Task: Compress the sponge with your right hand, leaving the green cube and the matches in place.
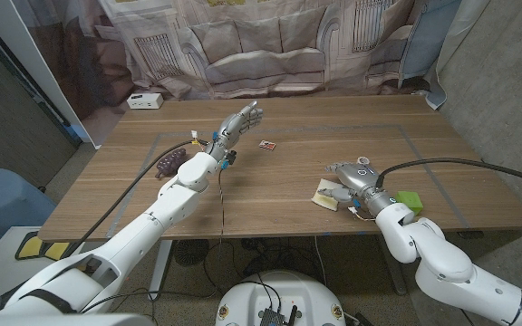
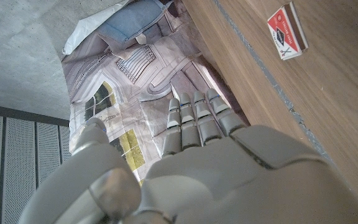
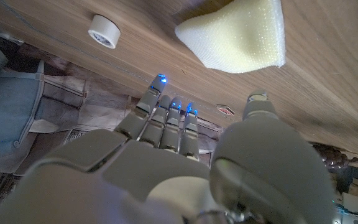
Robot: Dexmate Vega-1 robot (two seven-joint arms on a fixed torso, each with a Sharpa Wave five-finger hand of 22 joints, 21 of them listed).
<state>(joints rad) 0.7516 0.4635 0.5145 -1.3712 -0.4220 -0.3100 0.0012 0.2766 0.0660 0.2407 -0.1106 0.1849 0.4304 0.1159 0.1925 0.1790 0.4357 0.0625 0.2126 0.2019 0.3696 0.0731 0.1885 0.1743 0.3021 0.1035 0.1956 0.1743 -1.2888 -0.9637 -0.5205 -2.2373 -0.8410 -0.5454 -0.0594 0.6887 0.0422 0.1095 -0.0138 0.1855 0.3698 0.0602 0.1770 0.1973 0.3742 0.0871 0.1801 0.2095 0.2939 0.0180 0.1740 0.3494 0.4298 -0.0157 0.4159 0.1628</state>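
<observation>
Where sponge (image 1: 325, 196) lies, right robot hand (image 1: 353, 179) above.

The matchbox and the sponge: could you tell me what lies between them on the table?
Nothing: in the head view, only bare wood lies between the matchbox and the sponge under the right hand.

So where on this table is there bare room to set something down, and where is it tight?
Bare wood runs across the middle, between the matches and the sponge, and along the far edge right of the white box. It is crowded at the near right, where the right hand, sponge and green cube sit together, and around the left hand and purple object.
</observation>
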